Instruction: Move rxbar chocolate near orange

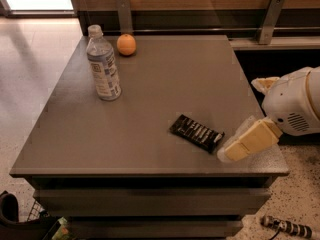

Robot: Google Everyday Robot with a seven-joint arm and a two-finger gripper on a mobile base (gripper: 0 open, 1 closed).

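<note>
The rxbar chocolate (196,133), a flat black bar with white lettering, lies on the grey table (165,79) toward its front right. The orange (126,44) sits at the table's far left, near the back edge. My gripper (231,151) reaches in from the right, just above the table's front right corner. It is a short way right of the bar and not touching it. The white arm housing (292,109) is behind it, off the table's right edge.
A clear water bottle (103,66) with a white cap stands upright on the left, in front of the orange. A wooden wall with metal brackets (270,19) runs behind the table. A dark object (287,227) lies on the speckled floor at the bottom right.
</note>
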